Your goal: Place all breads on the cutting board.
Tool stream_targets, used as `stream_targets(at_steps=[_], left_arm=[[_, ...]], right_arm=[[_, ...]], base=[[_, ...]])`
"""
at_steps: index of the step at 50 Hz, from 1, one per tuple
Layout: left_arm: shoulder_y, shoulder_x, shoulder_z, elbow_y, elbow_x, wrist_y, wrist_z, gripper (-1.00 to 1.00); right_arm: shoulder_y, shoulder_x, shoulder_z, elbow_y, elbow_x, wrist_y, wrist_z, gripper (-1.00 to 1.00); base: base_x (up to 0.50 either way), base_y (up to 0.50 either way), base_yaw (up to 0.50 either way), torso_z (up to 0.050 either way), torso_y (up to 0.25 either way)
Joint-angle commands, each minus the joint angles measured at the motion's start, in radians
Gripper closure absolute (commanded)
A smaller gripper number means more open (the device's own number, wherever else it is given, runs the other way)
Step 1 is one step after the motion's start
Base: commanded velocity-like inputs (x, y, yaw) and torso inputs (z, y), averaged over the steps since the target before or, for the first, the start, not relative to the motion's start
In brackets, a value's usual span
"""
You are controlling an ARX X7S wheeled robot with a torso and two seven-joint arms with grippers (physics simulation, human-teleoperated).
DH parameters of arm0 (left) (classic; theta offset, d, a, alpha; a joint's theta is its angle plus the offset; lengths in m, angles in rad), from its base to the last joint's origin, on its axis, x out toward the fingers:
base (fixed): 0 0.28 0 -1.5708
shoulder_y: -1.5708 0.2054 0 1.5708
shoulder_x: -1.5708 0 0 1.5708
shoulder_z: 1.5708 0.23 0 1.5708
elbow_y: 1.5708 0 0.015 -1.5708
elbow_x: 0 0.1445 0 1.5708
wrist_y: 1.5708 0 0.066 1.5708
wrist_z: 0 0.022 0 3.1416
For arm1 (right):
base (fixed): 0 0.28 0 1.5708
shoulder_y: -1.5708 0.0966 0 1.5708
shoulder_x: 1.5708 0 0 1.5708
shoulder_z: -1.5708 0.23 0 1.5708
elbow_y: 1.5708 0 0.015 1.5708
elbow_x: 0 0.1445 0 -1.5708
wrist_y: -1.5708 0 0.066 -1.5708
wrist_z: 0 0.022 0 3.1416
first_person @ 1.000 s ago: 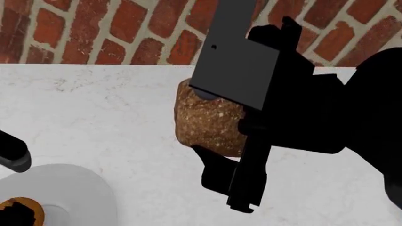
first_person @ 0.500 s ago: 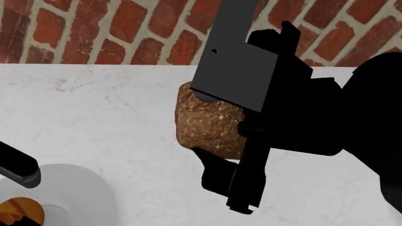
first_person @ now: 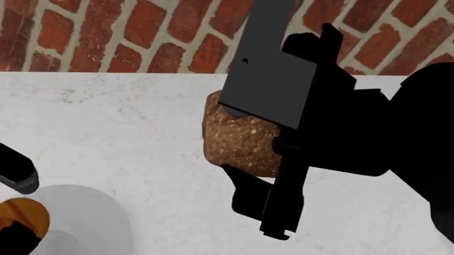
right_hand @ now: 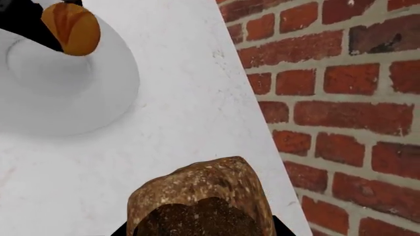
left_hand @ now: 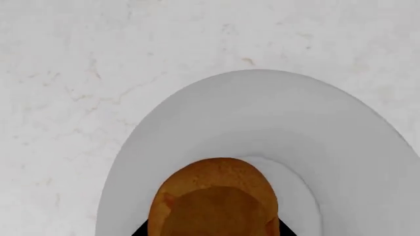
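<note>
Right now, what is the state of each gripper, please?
Left gripper: shut on the smooth golden-orange roll, above the pale grey-white plate.
Right gripper: shut on the dark brown coarse-grained roll.

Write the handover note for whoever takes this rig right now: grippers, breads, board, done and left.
Right gripper: shut on the dark brown roll, held above the white counter near the brick wall.
Left gripper: shut on the golden-orange roll, raised over the pale grey-white plate; whether it has fully cleared the plate cannot be told.
Cutting board: not in any view, so its position is unknown from here.
Done: both breads gripped.
Left: find the board, carry both rolls over and set them on it, probably one arm at a time.
</note>
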Motion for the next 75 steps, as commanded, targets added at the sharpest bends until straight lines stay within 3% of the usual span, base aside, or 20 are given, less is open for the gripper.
stream_targets(at_steps=[1,11,21,43,75], left_arm=[[-0.185,-0.051,-0.012,0.052,-0.199,0.011,-0.121,1.0],[-0.363,-0.117,-0.014,0.025,-0.334,0.01,-0.174,1.0],[-0.497,-0.126,-0.052,-0.041,-0.295,-0.035,-0.159,1.0],[-0.415,-0.126,-0.088,-0.026,-0.183,0.005,-0.056,1.0],[-0.418,-0.105,-0.075,-0.033,-0.133,0.028,-0.004,1.0]], right_arm=[[0.002,0.006,0.003,0.003,-0.028,-0.006,0.001,1.0],[-0.001,0.009,0.052,0.001,-0.042,-0.028,0.095,1.0],[-0.01,0.0,0.1,0.023,-0.013,0.016,0.205,1.0],[-0.036,0.011,0.104,0.021,-0.02,-0.025,0.198,1.0],[-0.064,0.023,0.111,0.008,0.004,-0.048,0.184,1.0]], base=[[0.0,0.0,0.0,0.0,0.0],[0.0,0.0,0.0,0.0,0.0],[0.0,0.32,0.0,0.0,0.0],[0.0,0.5,0.0,0.0,0.0],[0.0,0.5,0.0,0.0,0.0]])
